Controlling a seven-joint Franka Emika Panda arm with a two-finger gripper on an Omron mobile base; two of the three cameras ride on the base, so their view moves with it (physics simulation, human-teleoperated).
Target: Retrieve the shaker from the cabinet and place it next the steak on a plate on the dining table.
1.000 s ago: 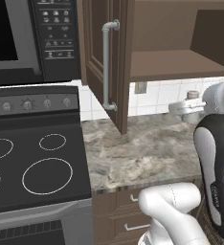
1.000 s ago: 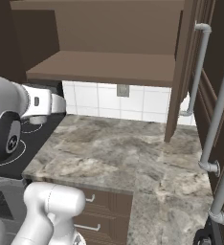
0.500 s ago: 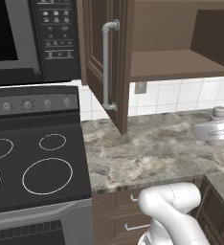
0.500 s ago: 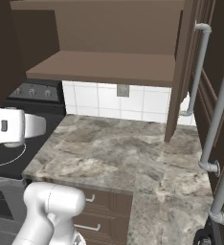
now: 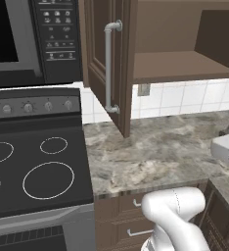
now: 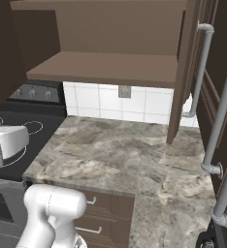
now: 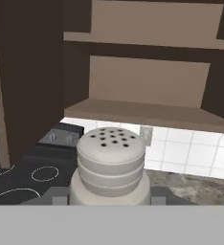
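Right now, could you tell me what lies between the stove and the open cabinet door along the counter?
In the left base view, only bare marbled counter lies between the stove and the open cabinet door.

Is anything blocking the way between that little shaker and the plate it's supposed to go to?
Hard to say: the shaker sits in the gripper, out of the cabinet and facing the shelf, but these pictures don't include the plate or dining table. Nothing crowds the shaker here.

The marbled grey-brown counter (image 5: 155,152) runs beside the black stove (image 5: 33,166), its stone top bare. Above it, the brown shelf (image 6: 110,68) of the open cabinet (image 5: 111,63) holds nothing.
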